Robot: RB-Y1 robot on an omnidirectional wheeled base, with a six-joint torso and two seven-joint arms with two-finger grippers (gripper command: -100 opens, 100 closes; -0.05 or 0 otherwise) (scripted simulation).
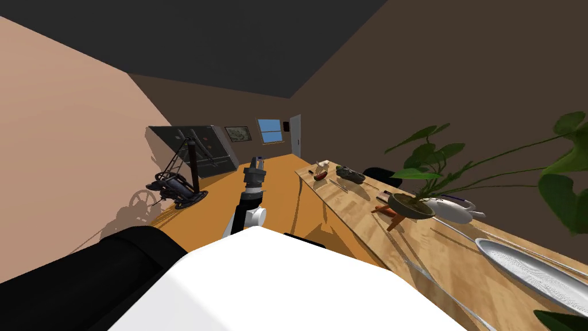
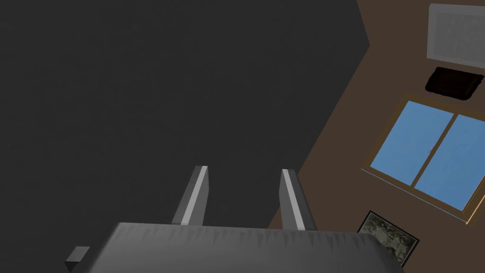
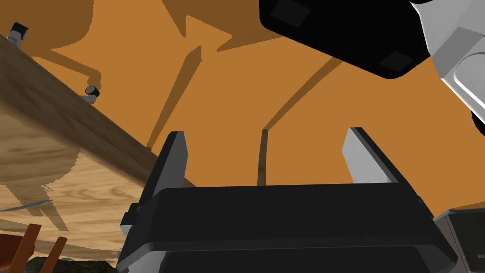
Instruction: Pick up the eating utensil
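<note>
- The left gripper (image 2: 244,169) is held raised, its fingers spread apart with nothing between them.
- The right gripper (image 3: 267,135) is likewise seen spread and empty, above the orange floor (image 3: 284,85) and just beside the wooden table (image 3: 71,175).
- A thin silver utensil (image 1: 425,276) is laid on that table, well to the right of the left gripper.

I count one long light wooden worktop (image 1: 367,224), running out toward 2 o'clock. On it sit one broad white round plate (image 1: 534,267), one white rounded pot (image 1: 453,210), one leafy green plant in a dark bowl (image 1: 409,206) and two slender grey utensils (image 1: 442,289) that I can make out. At 10 o'clock stands one black exercise machine (image 1: 175,189). At 12 o'clock there is one blue window (image 1: 270,130).
</note>
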